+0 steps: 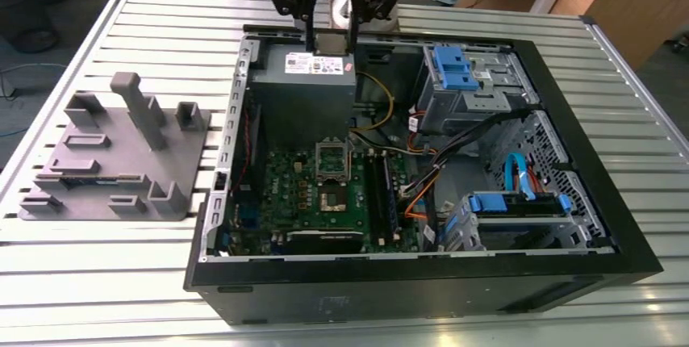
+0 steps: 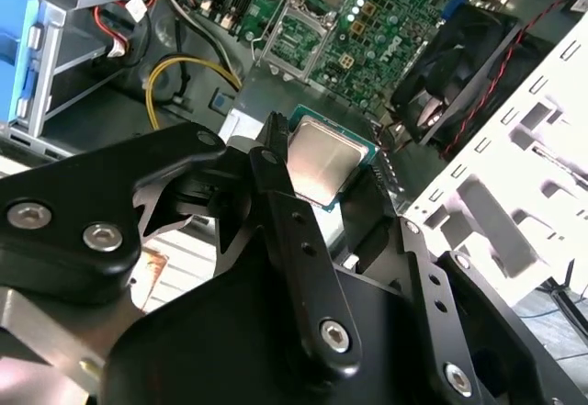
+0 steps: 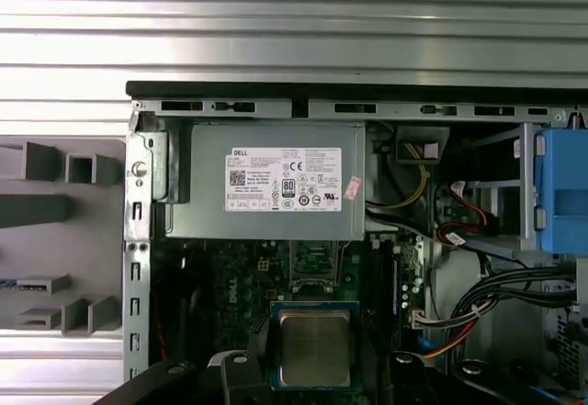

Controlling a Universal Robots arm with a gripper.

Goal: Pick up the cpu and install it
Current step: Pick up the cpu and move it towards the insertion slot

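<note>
While the jaws grip the cpu [image 3: 314, 346], pickup is done; installing remains. The socket [image 3: 317, 260] ahead of them looks empty.

the whole computer case [image 1: 431, 282] is taken obliquely from above in the exterior view; its motherboard [image 2: 404, 19] is seen closer in both wrist views.

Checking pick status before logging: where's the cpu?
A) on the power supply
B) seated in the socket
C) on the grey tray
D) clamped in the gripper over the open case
D: in both wrist views the gripper holds the cpu by its edges, the motherboard socket bare beyond it.
</note>
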